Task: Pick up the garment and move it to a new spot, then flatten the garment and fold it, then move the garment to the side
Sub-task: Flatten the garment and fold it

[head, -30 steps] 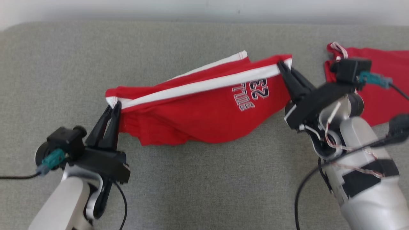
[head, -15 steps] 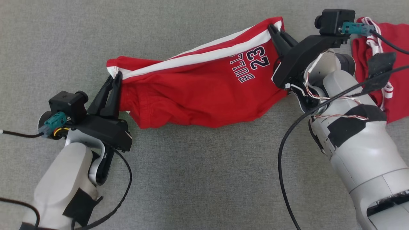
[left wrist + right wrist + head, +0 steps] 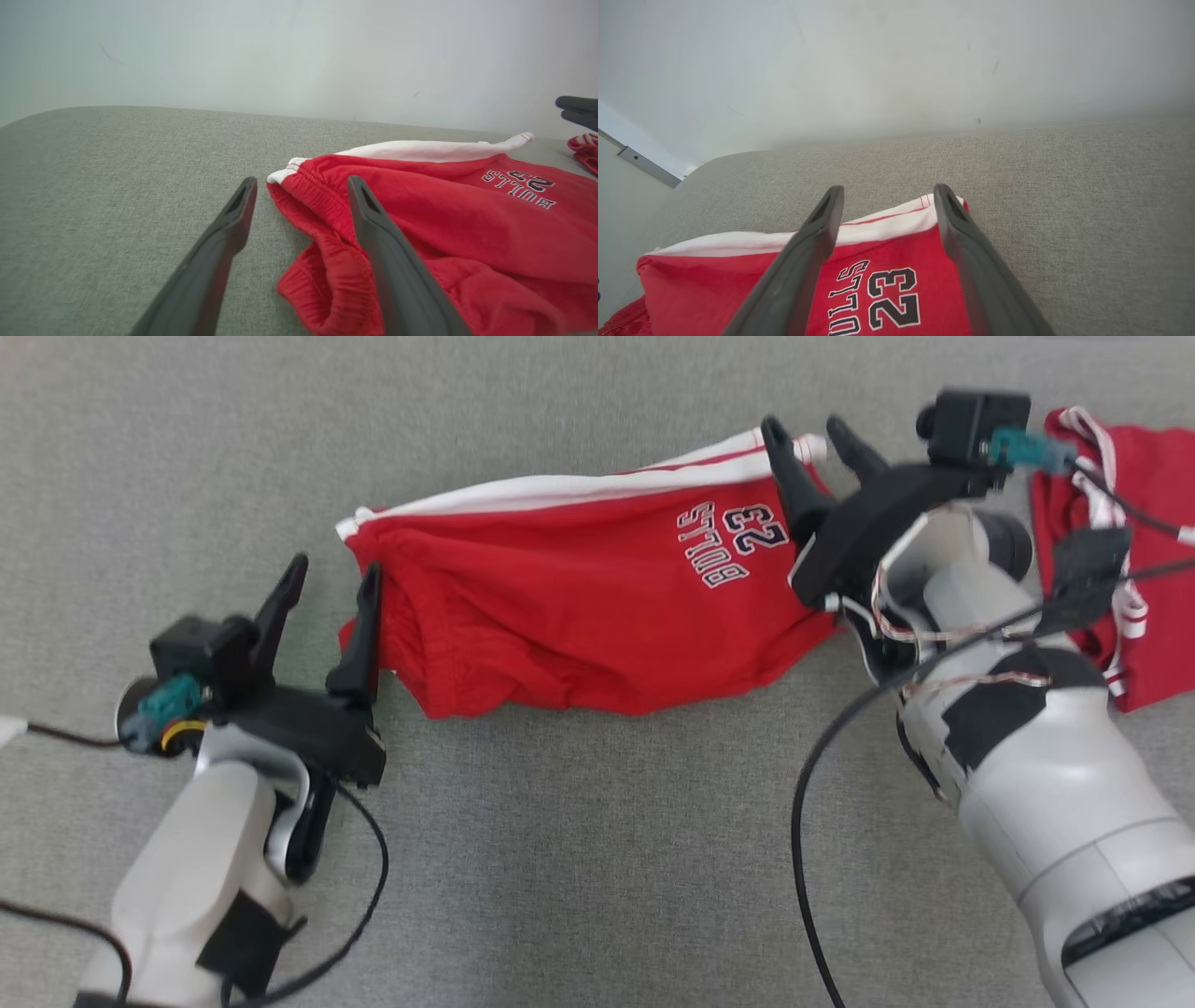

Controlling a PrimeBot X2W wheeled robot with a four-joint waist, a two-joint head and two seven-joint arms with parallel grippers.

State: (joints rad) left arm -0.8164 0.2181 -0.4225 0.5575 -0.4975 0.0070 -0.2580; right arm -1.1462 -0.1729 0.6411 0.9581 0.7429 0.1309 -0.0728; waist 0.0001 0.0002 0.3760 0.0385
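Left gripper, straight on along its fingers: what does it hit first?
Most likely the red shorts: their waistband corner lies just ahead, between the fingers of the open left gripper, with grey padded surface beyond. Its height above the cloth is unclear.

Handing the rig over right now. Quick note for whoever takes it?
Left end effector: open, holding nothing, at the waistband end of the red shorts.
Right end effector: open, holding nothing, fingers either side of the hem corner.
Shorts lie lengthwise on the grey surface, wrinkled along the near edge. A second red garment lies to their right.
Done: shorts set down.
Left: flatten, fold, move aside.
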